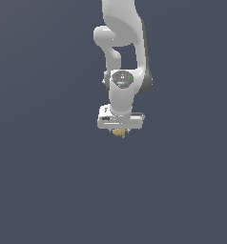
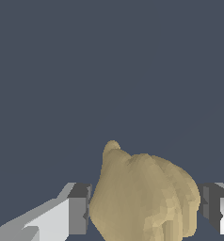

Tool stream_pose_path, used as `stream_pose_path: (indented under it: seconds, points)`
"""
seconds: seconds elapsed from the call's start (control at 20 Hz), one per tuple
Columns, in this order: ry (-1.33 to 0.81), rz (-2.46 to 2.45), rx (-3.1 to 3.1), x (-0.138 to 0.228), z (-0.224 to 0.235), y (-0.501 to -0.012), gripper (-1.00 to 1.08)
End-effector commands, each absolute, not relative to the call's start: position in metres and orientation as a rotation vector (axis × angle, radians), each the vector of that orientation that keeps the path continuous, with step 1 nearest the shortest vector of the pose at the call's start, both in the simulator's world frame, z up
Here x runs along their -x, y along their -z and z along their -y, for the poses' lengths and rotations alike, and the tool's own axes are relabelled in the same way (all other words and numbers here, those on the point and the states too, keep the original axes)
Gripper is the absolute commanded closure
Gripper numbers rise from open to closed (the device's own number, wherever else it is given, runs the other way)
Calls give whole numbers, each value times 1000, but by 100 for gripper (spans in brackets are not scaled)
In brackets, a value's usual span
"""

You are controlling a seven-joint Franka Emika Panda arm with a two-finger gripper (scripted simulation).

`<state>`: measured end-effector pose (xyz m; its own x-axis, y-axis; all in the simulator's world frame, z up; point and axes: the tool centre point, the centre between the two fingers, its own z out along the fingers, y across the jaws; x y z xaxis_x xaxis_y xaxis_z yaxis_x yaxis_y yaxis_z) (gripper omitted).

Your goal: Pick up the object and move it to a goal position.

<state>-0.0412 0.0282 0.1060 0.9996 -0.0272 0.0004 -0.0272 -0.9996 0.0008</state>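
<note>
You're looking at a plain grey-blue backdrop w/ nothing else on it, and no goal marker is showing in either view, so I can't tell you which way the target lies.

Biggest thing first: the Panda arm (image 1: 121,43) is coming down from 12 o'clock in the exterior view, wrist pointing straight down, w/ the gripper (image 1: 119,129) sitting just below frame centre.

Next, the fingers (image 2: 78,207): in the wrist view they're standing one on each side of the object (image 2: 142,197), dark pads facing inward. The one finger's pad is looking flush against its flank; the other is showing a thin gap or shadow, so contact there is hard to call. I'm judging them as clamping on the object, not released.

Smallest: the object, a tan lumpy cone. In the exterior view it's peeking out at 6 o'clock right under the gripper (image 1: 119,133), mostly hidden by the palm.

Key relation for you: it's lying dead between the fingers, not off to a side. Its long axis is running roughly across the closing line, narrow tip pointing away from the palm, approx.

Whether it's lifted or resting on a surface, can't tell; no shadow or contact cue.
</note>
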Motion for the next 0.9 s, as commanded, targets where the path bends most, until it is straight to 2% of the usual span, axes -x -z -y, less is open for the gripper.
stream_pose_path:
  seconds: [0.0,0.85]
  points:
    - [-1,42,-3140,39,-49,-129,108]
    - [-1,43,-3140,16,-188,-281,108]
